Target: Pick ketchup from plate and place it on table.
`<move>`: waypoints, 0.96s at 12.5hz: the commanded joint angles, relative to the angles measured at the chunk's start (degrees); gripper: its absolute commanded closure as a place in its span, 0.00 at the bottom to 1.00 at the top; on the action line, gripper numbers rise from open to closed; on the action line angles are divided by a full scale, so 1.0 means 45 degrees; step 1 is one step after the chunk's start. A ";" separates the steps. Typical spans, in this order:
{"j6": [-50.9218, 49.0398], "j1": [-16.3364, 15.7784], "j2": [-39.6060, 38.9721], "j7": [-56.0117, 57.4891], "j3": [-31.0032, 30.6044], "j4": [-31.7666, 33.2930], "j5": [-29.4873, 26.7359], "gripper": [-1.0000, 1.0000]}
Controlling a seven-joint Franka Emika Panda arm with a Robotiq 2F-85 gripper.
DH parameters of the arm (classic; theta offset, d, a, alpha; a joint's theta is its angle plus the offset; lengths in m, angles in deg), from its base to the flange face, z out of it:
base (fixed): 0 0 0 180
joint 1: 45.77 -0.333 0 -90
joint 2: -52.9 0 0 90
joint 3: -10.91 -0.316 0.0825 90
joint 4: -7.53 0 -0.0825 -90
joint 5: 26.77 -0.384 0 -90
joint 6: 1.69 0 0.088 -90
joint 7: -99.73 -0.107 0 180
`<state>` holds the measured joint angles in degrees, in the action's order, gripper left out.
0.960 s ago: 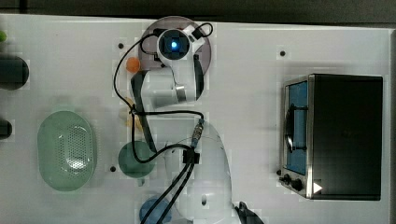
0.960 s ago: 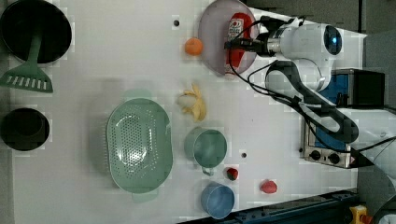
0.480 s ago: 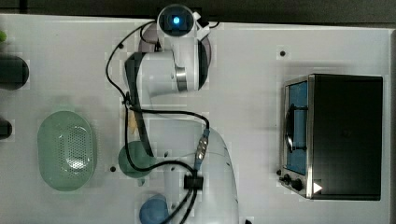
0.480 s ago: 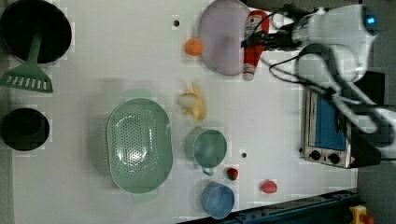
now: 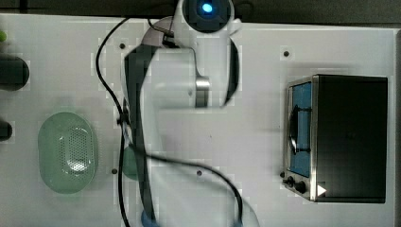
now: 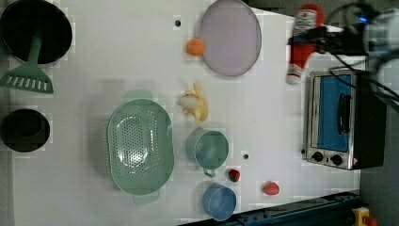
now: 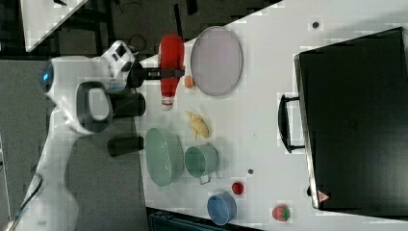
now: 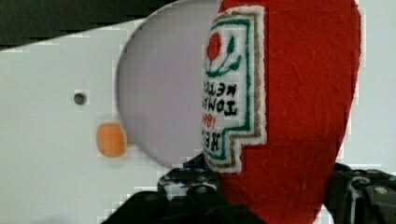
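Observation:
The ketchup (image 6: 303,42), a red squeeze bottle with a white label, hangs in my gripper (image 6: 306,38), which is shut on its middle. In the left view it sits to the right of the plate (image 6: 230,37), between the plate and the toaster oven. In the right view the ketchup (image 7: 171,62) is held by the gripper (image 7: 172,73) left of the bare lilac plate (image 7: 216,60), near the table (image 7: 269,120) edge. The wrist view has the ketchup (image 8: 299,116) close up, dark fingers (image 8: 187,189) at its sides, and the plate (image 8: 159,93) behind it.
An orange ball (image 6: 195,46) touches the plate's rim. A banana (image 6: 195,101), green basket (image 6: 139,148), green cup (image 6: 209,149), blue cup (image 6: 219,201) and two strawberries (image 6: 270,188) lie across the table. A toaster oven (image 6: 336,120) stands at the left view's right.
The arm has carried the ketchup off the plate, rightward in the left view. The plate now lies bare. The grip has stayed the same.

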<state>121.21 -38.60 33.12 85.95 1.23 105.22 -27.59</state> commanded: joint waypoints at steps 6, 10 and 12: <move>0.1364 0.0735 0.2719 -0.0157 0.0692 0.5615 0.0020 0.40; 0.3744 0.0735 0.2724 -0.0162 0.0882 0.8225 0.0020 0.40; 0.4427 0.0709 0.2337 -0.0160 0.0878 0.8869 0.0020 0.40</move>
<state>139.01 -35.30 42.15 85.95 4.80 145.73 -27.43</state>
